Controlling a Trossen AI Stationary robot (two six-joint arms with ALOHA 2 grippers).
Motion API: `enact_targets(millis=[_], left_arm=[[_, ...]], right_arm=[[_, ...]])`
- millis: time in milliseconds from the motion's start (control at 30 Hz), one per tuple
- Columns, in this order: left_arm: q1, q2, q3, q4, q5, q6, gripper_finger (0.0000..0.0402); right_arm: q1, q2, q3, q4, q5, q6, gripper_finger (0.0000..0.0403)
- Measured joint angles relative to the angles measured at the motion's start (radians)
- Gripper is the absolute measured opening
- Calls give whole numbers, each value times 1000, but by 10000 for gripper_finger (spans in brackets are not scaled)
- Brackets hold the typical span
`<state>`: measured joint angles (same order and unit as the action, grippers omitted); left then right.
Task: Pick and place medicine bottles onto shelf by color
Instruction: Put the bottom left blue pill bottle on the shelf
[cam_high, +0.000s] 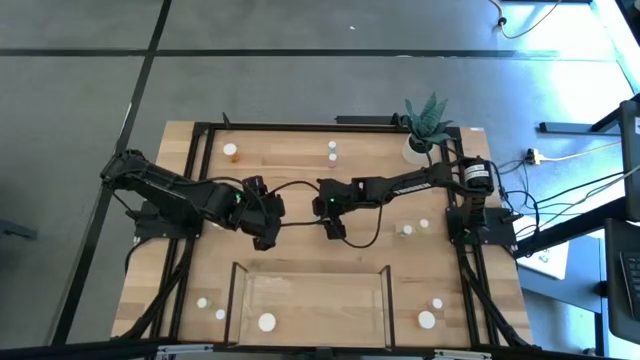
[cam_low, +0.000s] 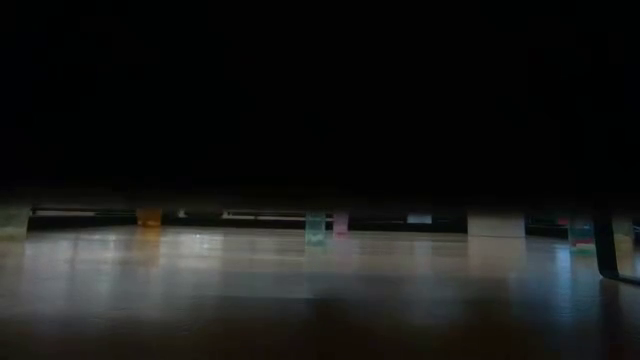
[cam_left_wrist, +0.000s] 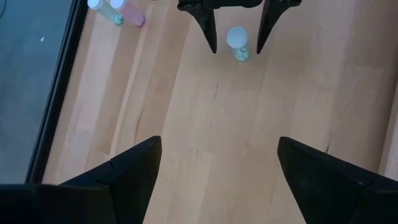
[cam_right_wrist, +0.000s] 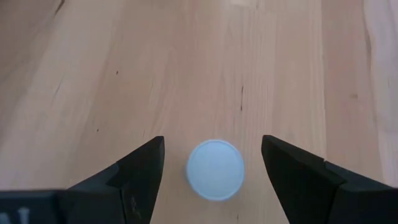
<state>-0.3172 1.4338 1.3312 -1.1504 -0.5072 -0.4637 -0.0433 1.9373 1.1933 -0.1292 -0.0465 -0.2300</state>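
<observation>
Right gripper (cam_right_wrist: 213, 168) hangs spread wide over the middle of the counter (cam_high: 300, 180), a white-capped bottle (cam_right_wrist: 216, 169) standing untouched between its fingers. Facing it, the left gripper (cam_left_wrist: 217, 168) is also wide open and holds nothing. Other medicine bottles (cam_high: 231, 150) dot the counter's edges. At the near edge sits the shelf (cam_high: 312, 300), with a white-capped bottle on its board.

- Both arms: dark, nearly black links, chunky jointed housings.
- Thin black cables loop along and between links.
- Right arm: silver-grey cylindrical housing near its base, dark label band.
- left gripper (cam_left_wrist: 216, 174) and right gripper (cam_right_wrist: 213, 171): matte black fingers, broad bases tapering to pointed wedge tips.
</observation>
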Motion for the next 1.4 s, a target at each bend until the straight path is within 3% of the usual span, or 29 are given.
enact_targets(millis=[667,1400], left_arm=[[0,0,0,0,0,0,315],[0,0,0,0,6,0,315]], right_arm=[[0,0,0,-5,3,11,166],[0,0,0,-6,2,19,161]])
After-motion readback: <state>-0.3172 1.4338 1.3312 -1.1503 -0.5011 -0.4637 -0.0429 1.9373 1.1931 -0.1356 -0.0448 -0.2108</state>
